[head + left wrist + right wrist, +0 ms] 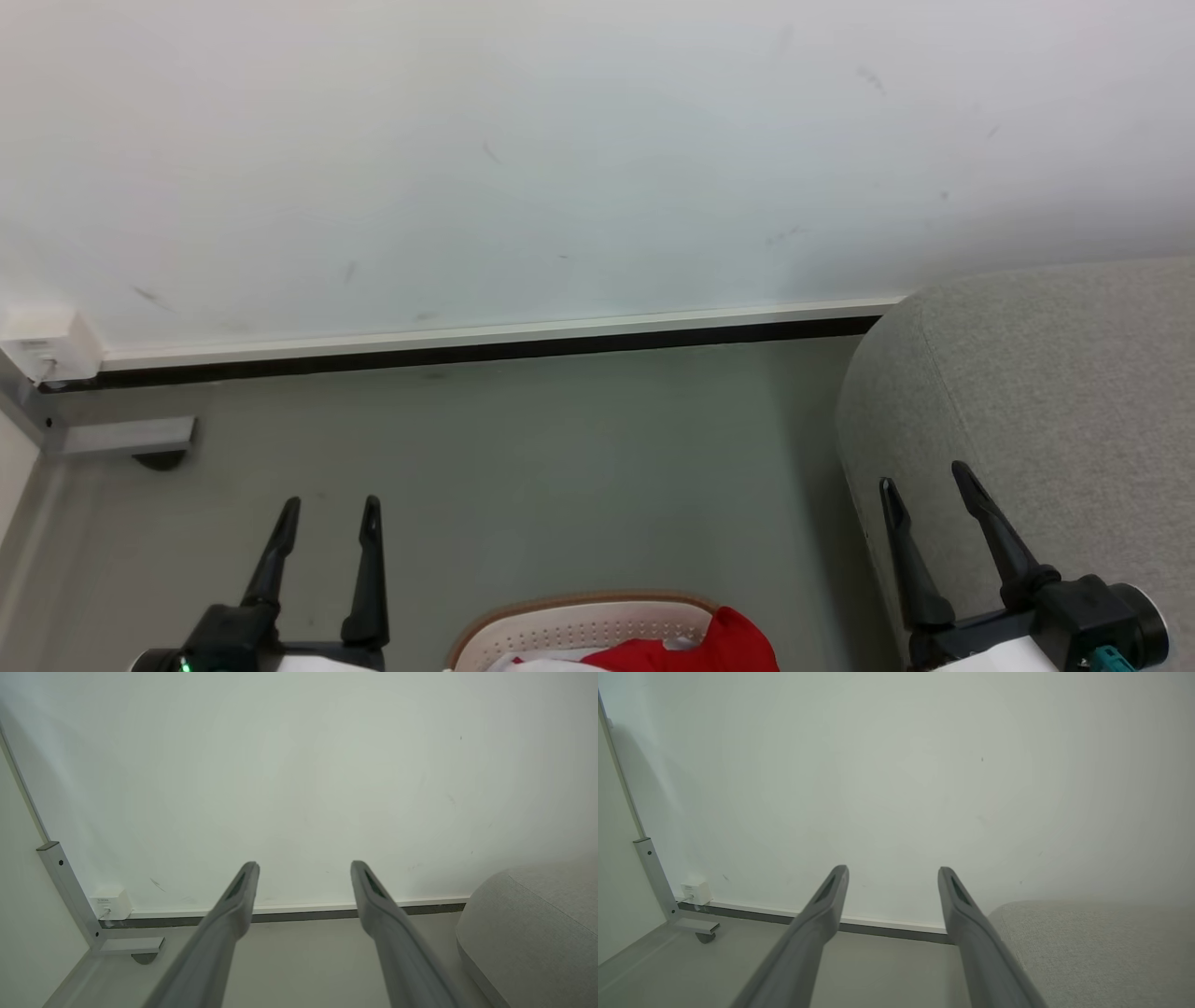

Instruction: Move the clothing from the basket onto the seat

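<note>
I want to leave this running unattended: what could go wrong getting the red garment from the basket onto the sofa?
The basket lies at the head view's bottom edge, so reaching for the clothing may be poorly seen. The open right gripper stands close by the seat and might brush it when turning.

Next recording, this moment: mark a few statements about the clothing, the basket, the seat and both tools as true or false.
1. The red clothing lies in the basket. True.
2. The left tool grips the clothing. False: it is open, empty and apart from it.
3. The seat stands on the robot's right. True.
4. The right tool is shut. False: its fingers stand apart and hold nothing.
</note>
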### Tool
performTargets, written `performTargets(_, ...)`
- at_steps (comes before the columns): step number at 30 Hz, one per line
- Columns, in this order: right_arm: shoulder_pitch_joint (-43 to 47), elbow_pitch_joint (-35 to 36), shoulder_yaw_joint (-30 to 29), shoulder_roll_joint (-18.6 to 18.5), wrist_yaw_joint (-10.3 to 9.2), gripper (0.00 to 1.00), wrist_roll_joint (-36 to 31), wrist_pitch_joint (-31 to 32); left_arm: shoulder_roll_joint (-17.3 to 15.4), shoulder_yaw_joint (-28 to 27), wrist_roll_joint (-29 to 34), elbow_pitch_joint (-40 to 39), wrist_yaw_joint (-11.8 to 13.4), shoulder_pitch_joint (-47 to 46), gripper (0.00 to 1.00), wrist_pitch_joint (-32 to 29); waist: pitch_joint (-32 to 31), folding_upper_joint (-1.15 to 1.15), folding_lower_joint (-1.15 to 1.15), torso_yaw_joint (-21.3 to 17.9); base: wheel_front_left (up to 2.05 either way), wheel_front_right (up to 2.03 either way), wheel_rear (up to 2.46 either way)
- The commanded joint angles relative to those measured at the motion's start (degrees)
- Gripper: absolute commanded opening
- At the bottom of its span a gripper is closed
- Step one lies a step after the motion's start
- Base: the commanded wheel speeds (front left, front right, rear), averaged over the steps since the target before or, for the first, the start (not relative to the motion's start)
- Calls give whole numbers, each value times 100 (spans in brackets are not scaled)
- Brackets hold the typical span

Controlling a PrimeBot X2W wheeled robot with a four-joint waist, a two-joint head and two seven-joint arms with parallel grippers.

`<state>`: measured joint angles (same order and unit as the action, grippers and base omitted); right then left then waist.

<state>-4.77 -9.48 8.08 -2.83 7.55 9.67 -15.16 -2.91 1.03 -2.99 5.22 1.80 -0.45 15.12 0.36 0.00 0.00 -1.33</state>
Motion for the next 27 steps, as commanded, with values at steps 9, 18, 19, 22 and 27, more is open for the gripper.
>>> performTargets(9,-153,119,-192,-10,-12,100,64,1,-35,-5,-95,247,-196,-132,100,5,337,0,0,-378,0,0,0)
performTargets(18,-520,338,-339,-8,-12,100,176,1,-236,130,-81,961,-519,-726,100,6,1216,0,0,-874,0,0,0)
performTargets(19,-571,364,-361,-7,-12,100,192,2,-269,161,-60,1055,-534,-815,100,5,1327,0,0,-927,0,0,0)
performTargets(22,-718,458,-430,-8,-12,100,238,2,-370,332,52,1444,-646,-1058,100,-26,1636,0,0,-1081,0,0,0)
performTargets(27,-938,567,-535,-6,-12,100,276,2,-464,673,-74,2172,-834,-1515,100,-188,2065,0,0,-1270,0,0,0)
